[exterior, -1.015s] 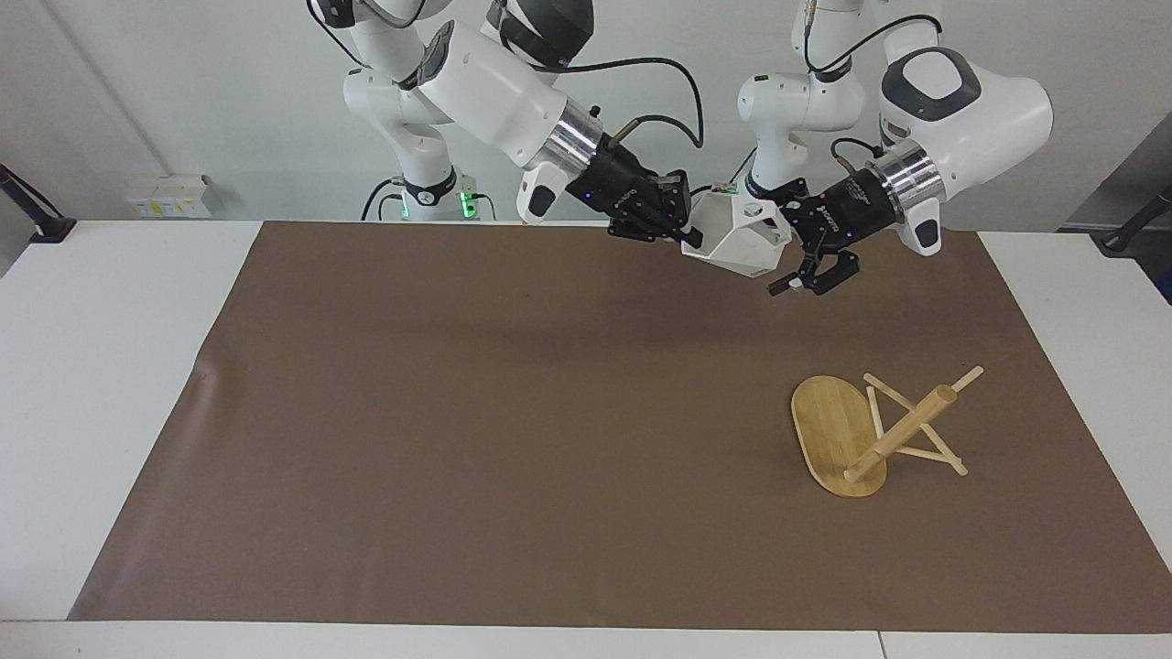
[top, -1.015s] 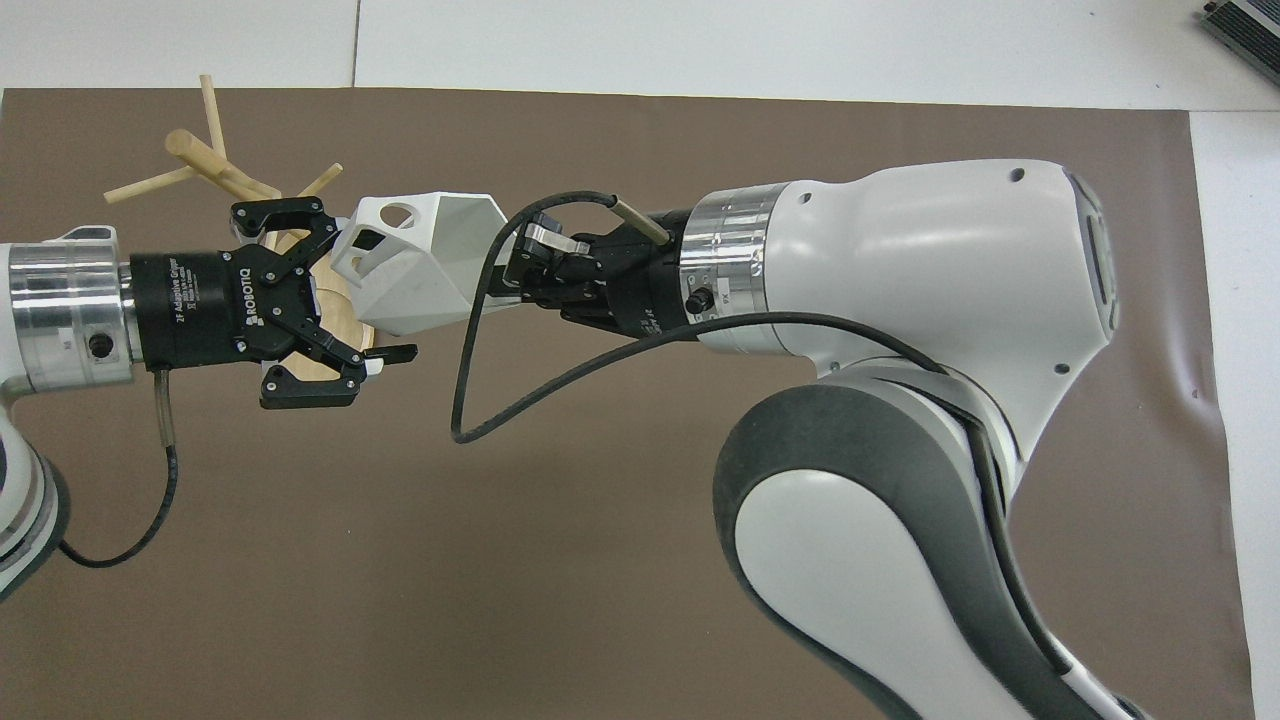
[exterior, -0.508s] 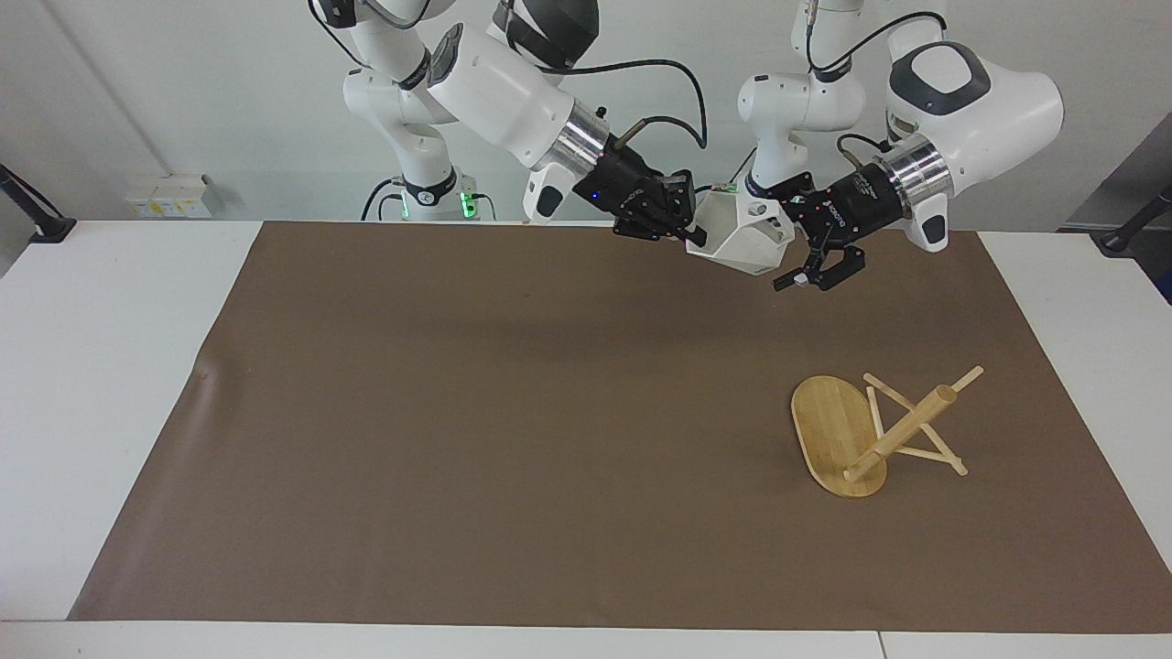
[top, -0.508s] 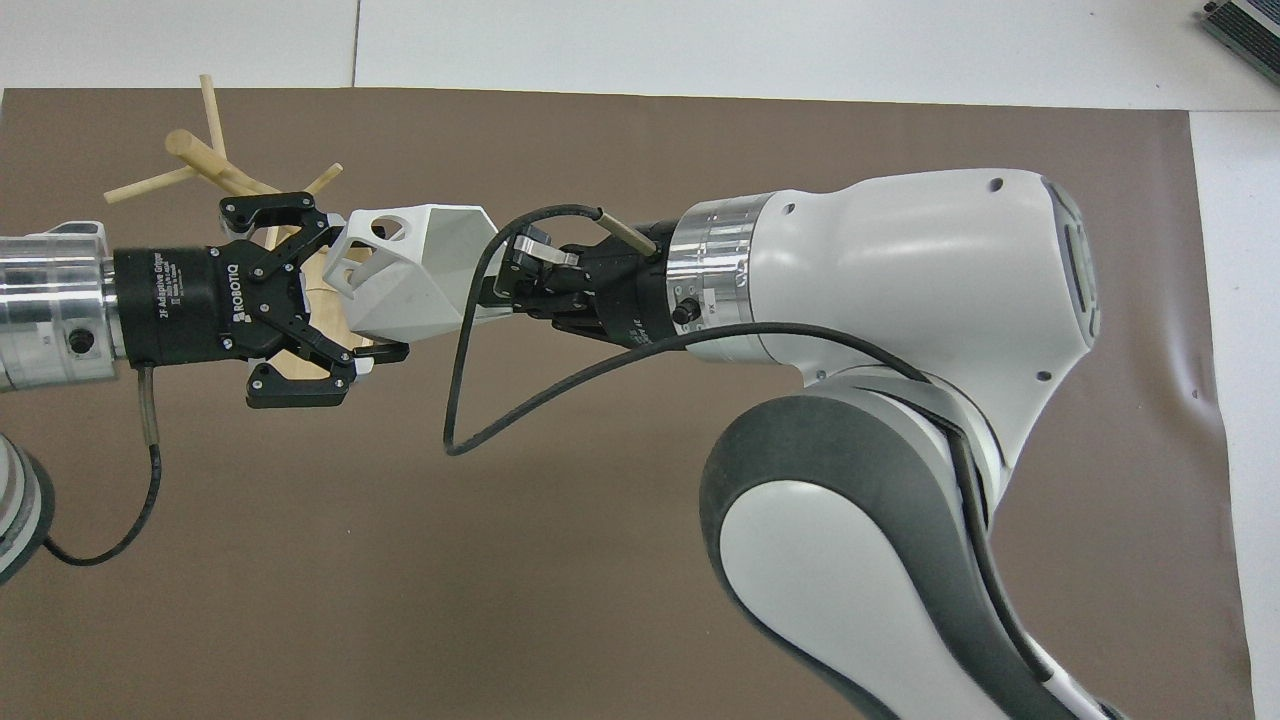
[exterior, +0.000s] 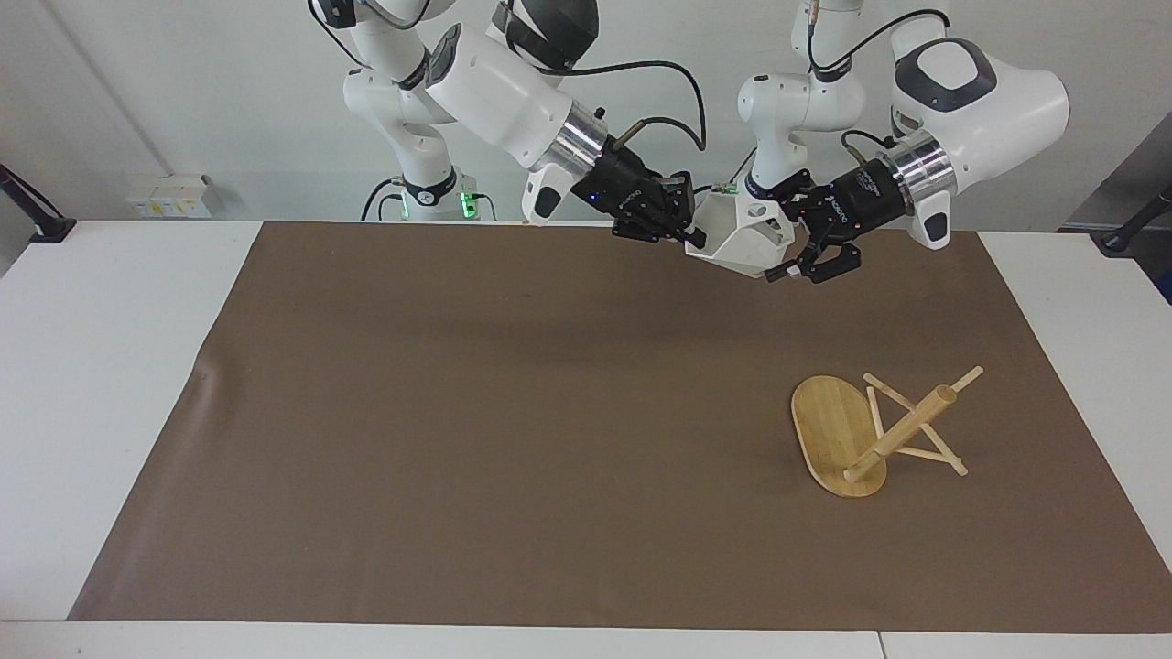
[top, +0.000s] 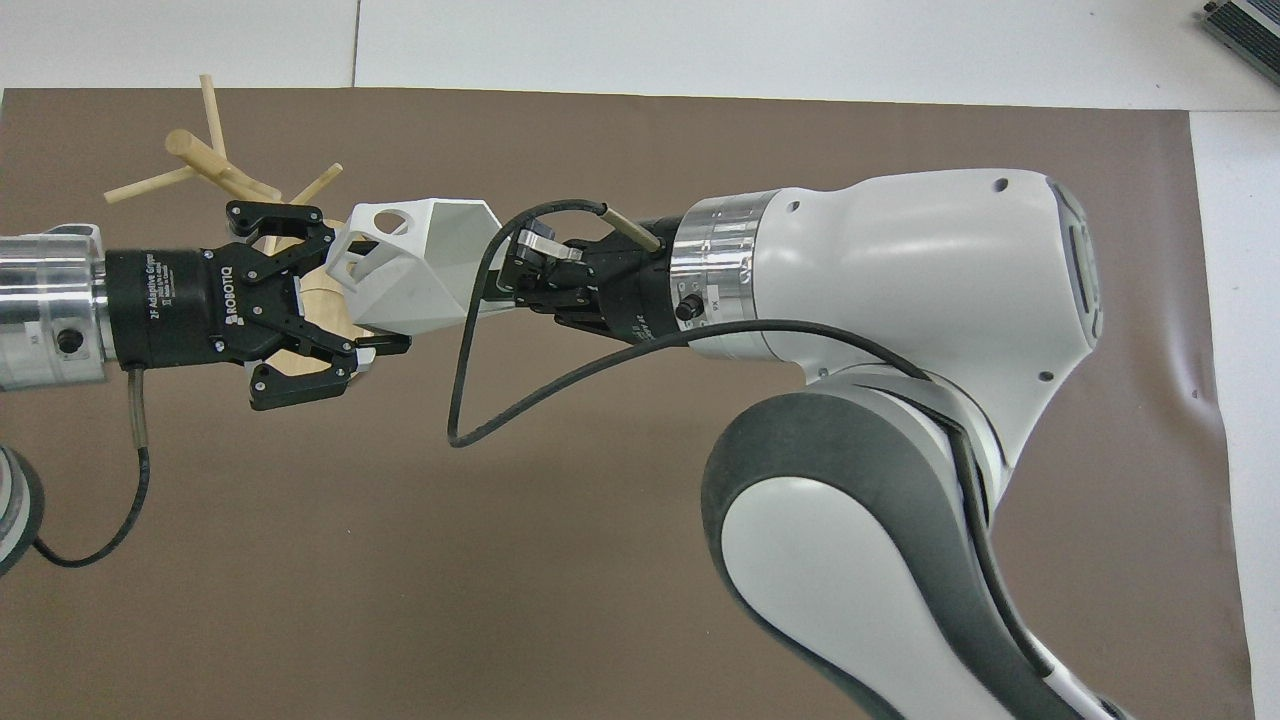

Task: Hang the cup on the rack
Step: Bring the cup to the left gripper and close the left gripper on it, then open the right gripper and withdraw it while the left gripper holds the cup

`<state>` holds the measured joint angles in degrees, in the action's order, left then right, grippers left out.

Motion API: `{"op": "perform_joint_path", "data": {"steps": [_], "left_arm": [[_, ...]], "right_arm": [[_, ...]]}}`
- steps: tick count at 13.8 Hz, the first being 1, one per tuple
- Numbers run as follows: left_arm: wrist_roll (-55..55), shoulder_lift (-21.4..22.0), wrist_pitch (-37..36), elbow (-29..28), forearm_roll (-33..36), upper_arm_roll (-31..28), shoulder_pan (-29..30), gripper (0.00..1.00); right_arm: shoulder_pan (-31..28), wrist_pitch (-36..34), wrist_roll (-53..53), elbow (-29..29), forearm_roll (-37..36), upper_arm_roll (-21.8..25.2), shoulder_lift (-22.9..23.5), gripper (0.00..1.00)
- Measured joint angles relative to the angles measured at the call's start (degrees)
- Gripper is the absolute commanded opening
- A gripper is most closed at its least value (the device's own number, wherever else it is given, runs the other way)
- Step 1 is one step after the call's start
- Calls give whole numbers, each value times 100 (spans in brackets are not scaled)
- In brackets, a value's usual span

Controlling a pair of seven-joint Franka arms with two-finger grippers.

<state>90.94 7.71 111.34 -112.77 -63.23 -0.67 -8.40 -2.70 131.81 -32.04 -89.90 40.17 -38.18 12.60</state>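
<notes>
Above the end of the brown mat (exterior: pixel 513 421) nearest the robots, a white faceted cup (exterior: pixel 742 240) hung in the air between two robot arms, well clear of the surface (exterior: pixel 110 384). The right pincer (exterior: pixel 689 234) was clenched on the cup's rim at the open mouth, carrying it on its side. The left pincer (exterior: pixel 789 263) sat against the other end of the cup, at the blocky handle with its round hole, but was still closing there, so only the right arm had a grasp on the cup yet. This looked like a handover partway through. The wooden rack (exterior: pixel 884 430) stood upright on the mat toward the left arm's end, farther from the robots than the cup, its oval base flat on the mat and its post and thin pegs pointing up. To do the handover well, the right pincer should let go only once the left one's clamp is firm, then draw straight back off the rim without twisting the cup. The rack already stood upright, ready for a peg to pass through the handle hole.
</notes>
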Motion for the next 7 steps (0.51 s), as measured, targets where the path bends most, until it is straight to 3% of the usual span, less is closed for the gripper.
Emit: {"op": "perform_joint_path", "data": {"steps": [3,4,6,7], "left_arm": [[0,1,-11,0,0,-2,3,0],[0,1,-14,0,0,-3,5,0],[21,0,-3,4,-4,-4,17,0],[23,4,-34,4,-4,-4,45,0]], "right_arm": [[1,0,0,0,0,-2,0,0],[1,0,0,0,0,-3,0,8],[6,-17,0,-2,0,-12,0,39],[13,-11,0,-2,0,-19,1,48]]}}
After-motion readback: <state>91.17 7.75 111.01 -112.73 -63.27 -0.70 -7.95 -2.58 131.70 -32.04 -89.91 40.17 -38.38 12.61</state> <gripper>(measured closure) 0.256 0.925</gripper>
